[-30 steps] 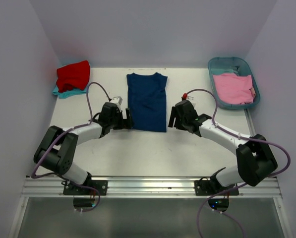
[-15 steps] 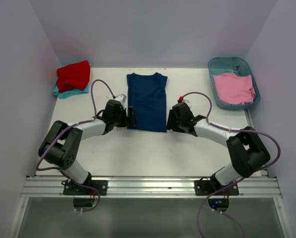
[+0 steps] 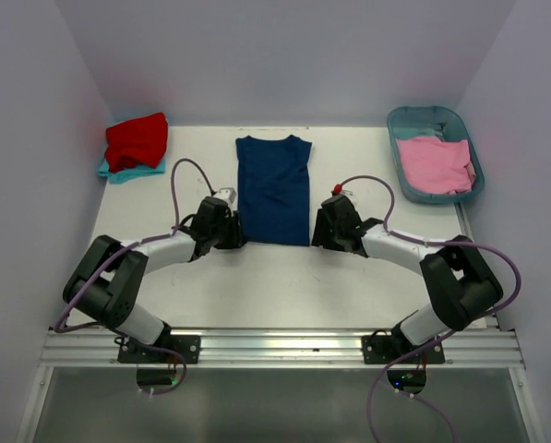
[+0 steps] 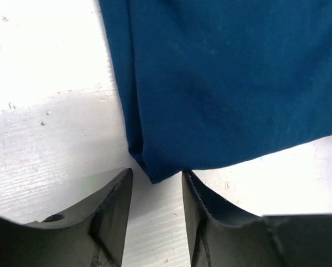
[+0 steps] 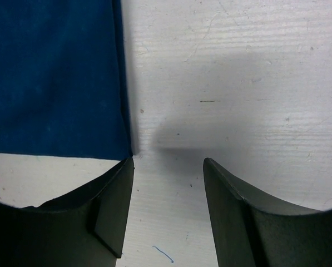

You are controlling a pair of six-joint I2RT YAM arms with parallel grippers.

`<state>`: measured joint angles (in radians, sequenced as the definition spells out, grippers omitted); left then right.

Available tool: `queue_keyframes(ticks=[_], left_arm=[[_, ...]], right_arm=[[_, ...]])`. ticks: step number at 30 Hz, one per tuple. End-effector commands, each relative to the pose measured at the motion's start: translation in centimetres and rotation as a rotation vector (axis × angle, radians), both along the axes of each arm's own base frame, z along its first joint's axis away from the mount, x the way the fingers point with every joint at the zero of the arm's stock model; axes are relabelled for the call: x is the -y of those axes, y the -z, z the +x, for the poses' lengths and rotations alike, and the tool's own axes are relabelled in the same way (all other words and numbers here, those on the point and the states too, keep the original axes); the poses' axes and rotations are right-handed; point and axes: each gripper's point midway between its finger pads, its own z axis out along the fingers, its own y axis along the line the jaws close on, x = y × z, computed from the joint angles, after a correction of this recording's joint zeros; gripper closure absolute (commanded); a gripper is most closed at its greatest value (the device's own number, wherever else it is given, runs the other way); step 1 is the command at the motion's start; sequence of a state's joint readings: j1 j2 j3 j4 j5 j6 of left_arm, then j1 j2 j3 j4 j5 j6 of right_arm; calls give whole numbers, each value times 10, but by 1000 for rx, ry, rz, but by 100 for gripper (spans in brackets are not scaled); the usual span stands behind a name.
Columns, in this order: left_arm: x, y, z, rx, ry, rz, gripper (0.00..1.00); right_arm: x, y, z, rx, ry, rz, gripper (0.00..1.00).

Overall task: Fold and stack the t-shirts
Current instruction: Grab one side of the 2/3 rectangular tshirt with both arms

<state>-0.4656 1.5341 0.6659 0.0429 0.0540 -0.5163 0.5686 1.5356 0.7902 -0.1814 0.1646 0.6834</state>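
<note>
A navy t-shirt [image 3: 273, 189] lies folded lengthwise in a narrow strip at the table's middle. My left gripper [image 3: 237, 231] is at its near left corner. In the left wrist view the navy cloth [image 4: 227, 83] ends in a corner just at the tips of the left gripper [image 4: 156, 176], whose jaws stand narrowly open with table showing between them. My right gripper [image 3: 317, 229] is at the near right corner. In the right wrist view the right gripper [image 5: 168, 161] is open over bare table, its left fingertip [image 5: 127, 167] touching the corner of the navy shirt [image 5: 49, 78].
A red t-shirt [image 3: 137, 140] lies on a teal one [image 3: 118, 172] at the back left. A pink t-shirt [image 3: 434, 164] sits in a teal oval tub [image 3: 432, 113] at the back right. White walls close in both sides and the back.
Both grippers have slid inward to the navy shirt's near corners. The left jaws have narrowed a lot, the right jaws a little.
</note>
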Motion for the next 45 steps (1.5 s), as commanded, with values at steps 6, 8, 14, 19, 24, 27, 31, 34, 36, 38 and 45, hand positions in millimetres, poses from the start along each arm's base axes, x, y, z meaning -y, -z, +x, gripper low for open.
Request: queue_keyframes(ticks=[6,8,14,19,24,27,31,34,36,38,45], left_arm=[[-11,-9,4,92,-92,-22,63],[-12,-26,5,141,-104,-55,59],[-9,-70,5,243,-118,-147,47],[-4,-62,9,218,-111,-152,46],[1,-37,14,138,-107,-143,47],[5,-26,16,120,-102,-152,48],[8,-17,19,111,-107,-161,50],[11,-17,15,116,-94,-190,52],[12,-24,9,140,-87,-224,52],[8,-32,3,175,-92,-246,51],[-7,-34,12,180,-195,-225,50]], right_arm=[[-1,-1,4,28,9,10,44],[0,-1,3,29,7,5,44],[0,2,5,25,6,-3,44],[-3,4,8,19,2,-3,45],[-3,4,9,23,1,-4,44],[-2,5,8,21,-1,-6,45],[0,6,6,22,2,-8,45],[2,7,6,24,4,-18,45],[3,8,5,21,5,-22,45],[3,9,5,21,6,-23,45],[-1,13,6,9,0,-17,45]])
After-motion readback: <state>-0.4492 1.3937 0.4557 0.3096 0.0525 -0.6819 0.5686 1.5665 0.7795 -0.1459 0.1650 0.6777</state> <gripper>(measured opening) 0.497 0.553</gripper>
